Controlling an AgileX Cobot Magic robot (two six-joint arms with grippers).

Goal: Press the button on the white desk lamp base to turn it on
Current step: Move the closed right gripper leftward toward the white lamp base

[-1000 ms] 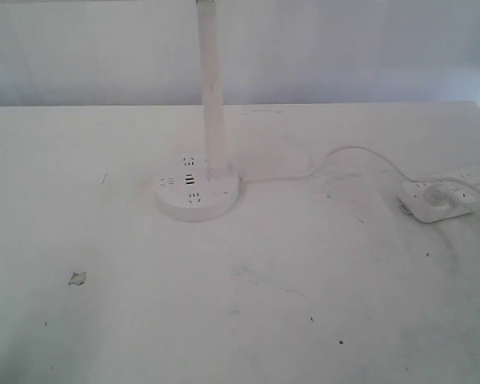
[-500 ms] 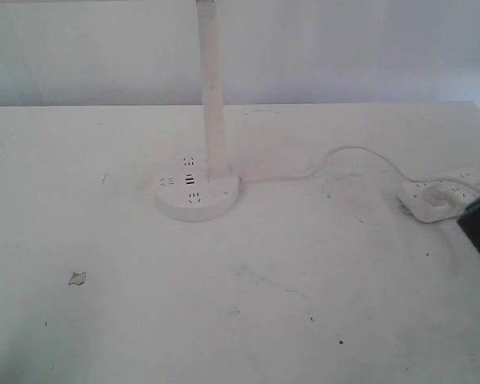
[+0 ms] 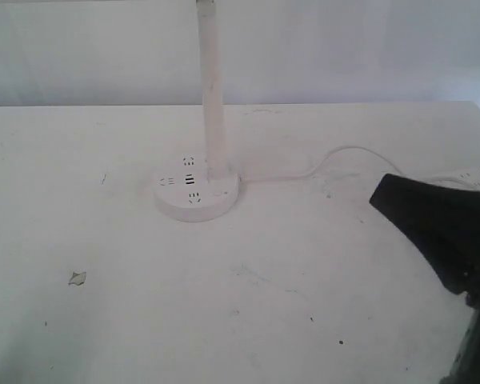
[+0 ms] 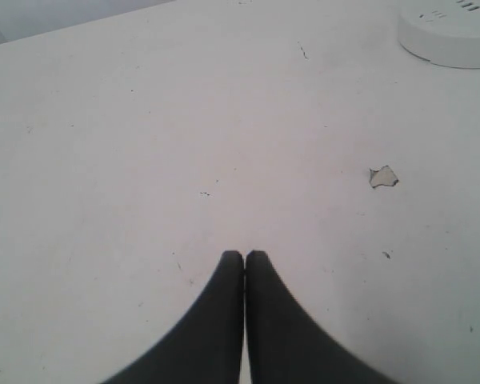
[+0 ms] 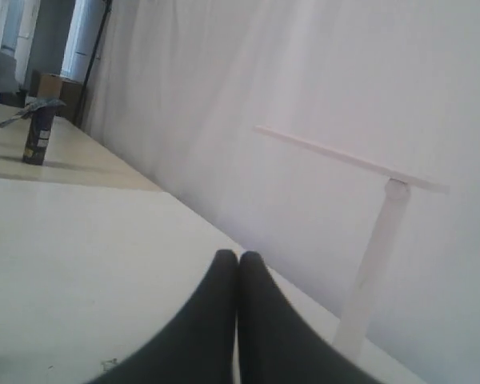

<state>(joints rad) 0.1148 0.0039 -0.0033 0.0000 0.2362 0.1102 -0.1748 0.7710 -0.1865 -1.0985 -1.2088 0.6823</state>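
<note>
The white desk lamp base point(image 3: 198, 196) is a round flat disc near the table's middle, with socket holes and two dark USB slots on top. Its slim stem point(image 3: 212, 88) rises out of the frame. The button is too small and faint to pick out. My right gripper point(image 3: 378, 198) comes in from the right, shut and empty, well to the right of the base and pointing toward it. In the right wrist view the gripper point(image 5: 238, 256) is shut, with the stem point(image 5: 376, 264) beyond it. My left gripper point(image 4: 244, 256) is shut over bare table, far from the base point(image 4: 452, 36).
The white cord point(image 3: 336, 154) loops from the base toward a power strip point(image 3: 478, 174), which my right arm mostly hides. A small scrap point(image 3: 78, 278) lies on the table at the front left. A dark can point(image 5: 38, 136) stands on a farther table.
My right arm has entered from the right edge and moved left toward the lamp base, now covering the power strip. The lamp and scrap have not moved.
</note>
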